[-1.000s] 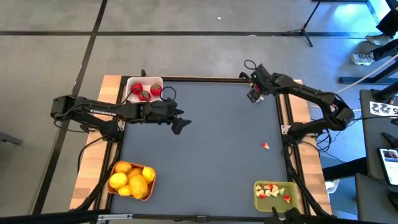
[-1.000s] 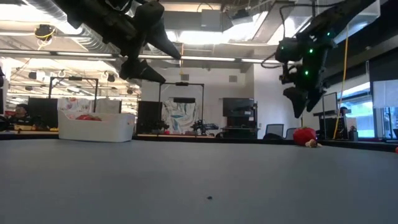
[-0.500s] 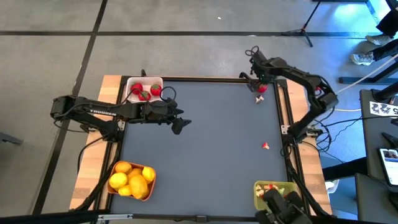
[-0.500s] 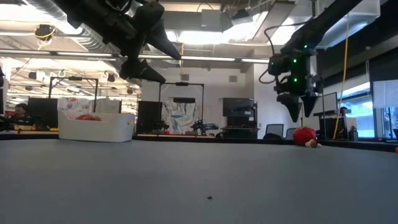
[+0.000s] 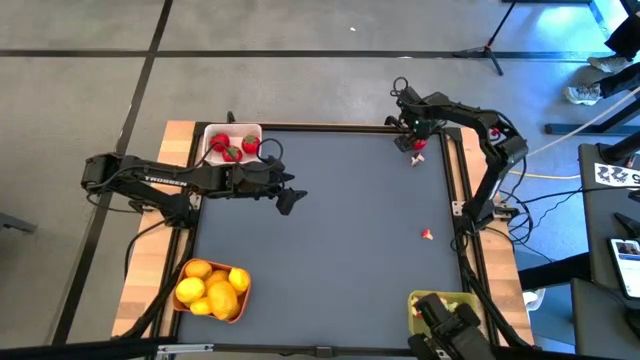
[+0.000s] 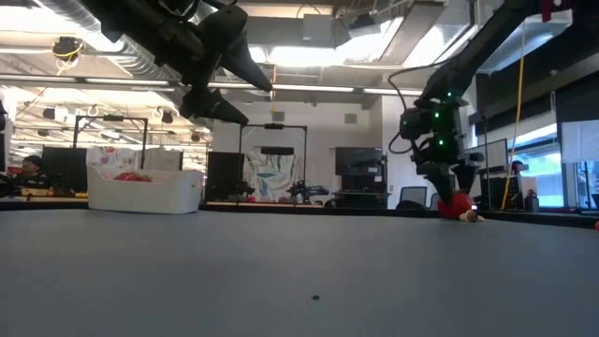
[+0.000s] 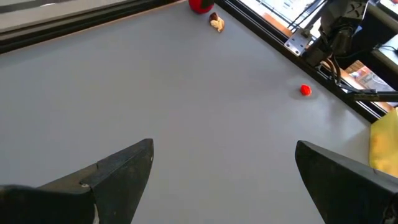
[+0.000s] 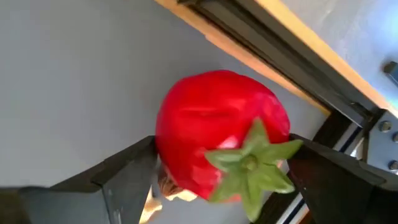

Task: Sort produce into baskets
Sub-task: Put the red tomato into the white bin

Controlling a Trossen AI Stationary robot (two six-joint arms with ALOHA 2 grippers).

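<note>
While your right gripper hangs low at the far right corner of the table, its fingers stand wide with a red strawberry between them, green top toward the wrist; you cannot tell whether either finger touches it. A small pale bit lies just beside the strawberry, close to the fingertips. From above, the same strawberry sits right at the gripper tip, against the table's edge rail.

Your left gripper waits raised over the left half of the table, jaws wide and empty, bare surface beneath. Just behind it stands the white basket holding strawberries. Well ahead of it, toward the right edge, lies one small red bit. The orange basket with lemons sits at the near left corner.
</note>
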